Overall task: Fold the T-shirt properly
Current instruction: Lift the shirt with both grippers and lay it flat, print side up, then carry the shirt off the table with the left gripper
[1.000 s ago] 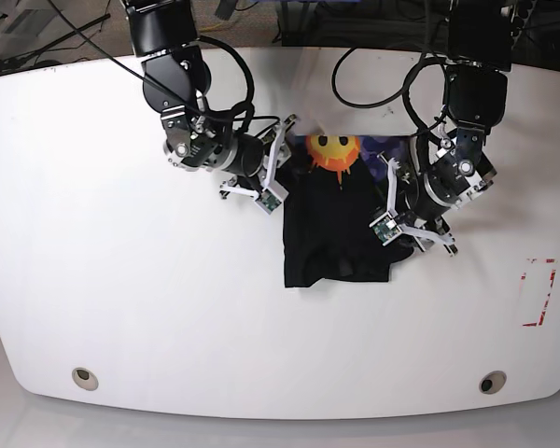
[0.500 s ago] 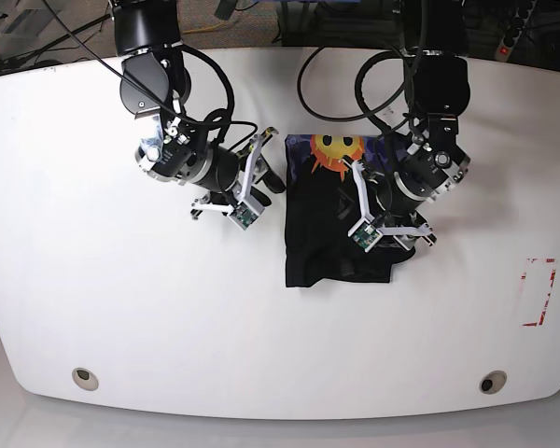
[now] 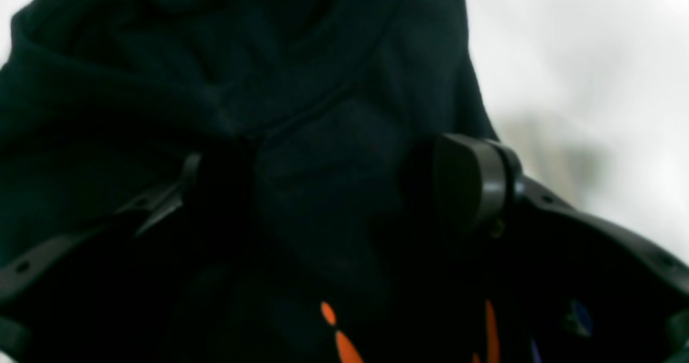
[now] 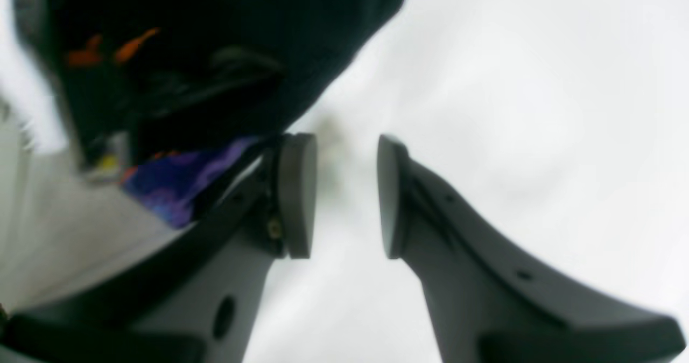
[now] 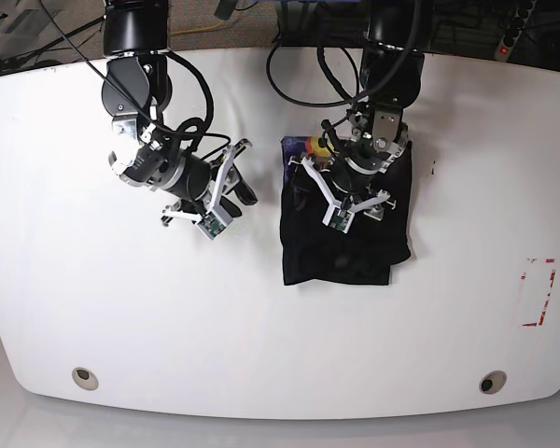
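White table (image 5: 168, 317) bears red marking (image 5: 539, 291) at edge.

Right gripper (image 4: 344, 196) seen with jaws parted over white table (image 4: 511, 99), nothing between them. Black T-shirt (image 4: 226, 40), blurred, at upper left, purple and orange print showing.

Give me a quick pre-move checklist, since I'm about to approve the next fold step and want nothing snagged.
1. Left gripper open over the T-shirt: ok; jaws spread in the left wrist view.
2. Cloth released by the left gripper: cannot tell; fabric lies between the fingers.
3. Right gripper empty: ok; only bare table between its pads.
4. Right gripper beside the shirt, not on it: ok.
5. Shirt folded neatly: not ok; the fabric is bunched and wrinkled.
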You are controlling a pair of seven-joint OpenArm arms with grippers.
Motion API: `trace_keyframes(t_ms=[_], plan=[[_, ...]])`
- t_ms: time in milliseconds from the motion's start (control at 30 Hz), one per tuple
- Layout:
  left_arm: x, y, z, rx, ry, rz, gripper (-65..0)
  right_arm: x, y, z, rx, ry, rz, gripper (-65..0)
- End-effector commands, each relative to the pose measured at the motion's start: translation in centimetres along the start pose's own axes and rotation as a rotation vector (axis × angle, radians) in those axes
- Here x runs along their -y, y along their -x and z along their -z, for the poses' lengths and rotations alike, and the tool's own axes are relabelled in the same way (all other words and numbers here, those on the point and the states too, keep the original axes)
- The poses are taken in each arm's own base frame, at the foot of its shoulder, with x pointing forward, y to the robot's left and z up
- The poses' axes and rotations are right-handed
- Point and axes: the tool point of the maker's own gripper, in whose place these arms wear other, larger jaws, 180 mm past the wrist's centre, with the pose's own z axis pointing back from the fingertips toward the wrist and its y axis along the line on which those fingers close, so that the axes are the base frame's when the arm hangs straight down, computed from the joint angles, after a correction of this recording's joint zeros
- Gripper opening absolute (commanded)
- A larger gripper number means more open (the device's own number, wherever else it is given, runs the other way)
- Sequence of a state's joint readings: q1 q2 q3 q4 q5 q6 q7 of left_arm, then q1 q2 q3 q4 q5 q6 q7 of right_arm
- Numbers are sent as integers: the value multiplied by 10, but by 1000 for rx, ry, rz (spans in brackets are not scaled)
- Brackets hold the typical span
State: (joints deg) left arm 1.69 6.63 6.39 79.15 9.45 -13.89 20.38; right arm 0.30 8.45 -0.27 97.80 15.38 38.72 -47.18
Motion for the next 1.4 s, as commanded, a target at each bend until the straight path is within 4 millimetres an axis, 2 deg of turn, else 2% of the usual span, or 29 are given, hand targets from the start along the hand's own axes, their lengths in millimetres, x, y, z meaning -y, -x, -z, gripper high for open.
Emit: trace_keyframes(t_ms=[0, 133, 233, 300, 367, 533, 700, 867, 933, 1000, 1067, 1167, 1233, 1367], plan=[[-26, 34, 0, -108, -45, -22, -162, 13, -16, -8, 57, 27, -9, -461], [-79, 72, -23, -183, -121, -7, -164, 26, -15, -14, 29, 62, -6, -461], [-108, 93, -44, -232, -123, 33, -165, 37, -15, -19, 20, 90, 4, -461], [-146, 107, -69, -272, -152, 69, -165, 42, -14, -22, 20, 104, 13, -461], [-173, 118, -89, -309, -175, 98, -165, 44, -16, -23, 24, 109, 10, -461], [-241, 141, -147, -422, -221, 191, -165, 44, -26, -29, 45, 127, -18, -461], [-308, 146, -200, -480, -294, 188, -165, 38, -30, -35, 59, 131, -42, -461], [-354, 128, -233, -437, -326, 180, -167, 34, -31, -37, 64, 128, -48, -461], [-366, 112, -241, -408, -340, 182, -167, 32, -27, -36, 57, 124, -44, -461], [-373, 87, -244, -355, -344, 200, -167, 32, -26, -37, 58, 124, -41, -461], [-372, 69, -248, -311, -338, 220, -167, 31, -26, -37, 58, 124, -42, -461], [-368, 25, -255, -202, -352, 272, -167, 35, -25, -39, 57, 133, -43, -461], [-360, 5, -255, -144, -353, 300, -167, 42, -24, -43, 46, 147, -63, -461], [-335, -15, -236, -17, -408, 281, -167, 49, -37, -49, 139, 161, -81, -461]])
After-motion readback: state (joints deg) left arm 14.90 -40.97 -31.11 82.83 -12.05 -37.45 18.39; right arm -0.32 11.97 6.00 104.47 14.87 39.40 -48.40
